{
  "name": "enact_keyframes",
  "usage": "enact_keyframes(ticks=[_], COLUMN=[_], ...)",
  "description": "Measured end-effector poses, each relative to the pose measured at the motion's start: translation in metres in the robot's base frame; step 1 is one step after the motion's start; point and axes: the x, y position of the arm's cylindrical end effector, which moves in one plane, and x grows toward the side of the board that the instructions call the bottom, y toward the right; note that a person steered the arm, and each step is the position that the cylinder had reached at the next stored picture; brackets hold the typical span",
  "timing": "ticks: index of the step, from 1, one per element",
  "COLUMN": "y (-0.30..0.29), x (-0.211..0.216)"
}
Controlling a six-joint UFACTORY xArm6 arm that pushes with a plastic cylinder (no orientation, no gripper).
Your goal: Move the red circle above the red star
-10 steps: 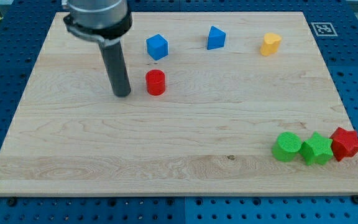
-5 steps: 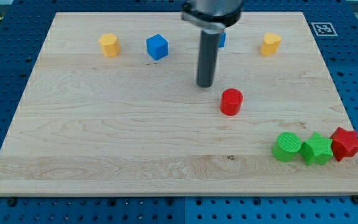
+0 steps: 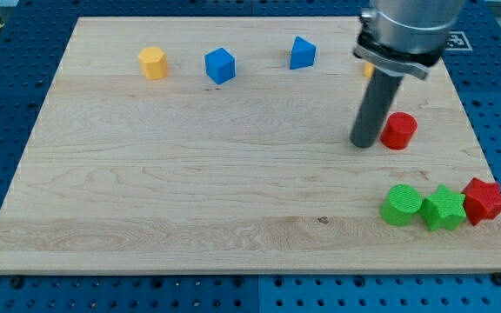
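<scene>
my tip (image 3: 364,144) down on the worktop (image 3: 190,183), no claw to judge, red circle (image 3: 398,131) just beside it rightward, red star (image 3: 484,200) farther lower-right.

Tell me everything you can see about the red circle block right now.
The red circle is a short, upright cylinder of matte red, plastic-looking material with a flat round top. It stands on the wooden board toward the view's right, above and slightly left of the red star. My tip sits immediately at its left side, apparently touching or nearly so. No other block touches it.
</scene>
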Motion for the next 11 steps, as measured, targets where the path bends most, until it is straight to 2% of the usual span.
enact_keyframes(ticks=[1,2,3,4,5,6,7,9,11], y=[0.004,0.062,0.104,0.103,0.095,0.127,0.166,0.163,0.150], x=[-0.021,-0.004,0.044,0.051,0.010,-0.012,0.011,0.050,0.016])
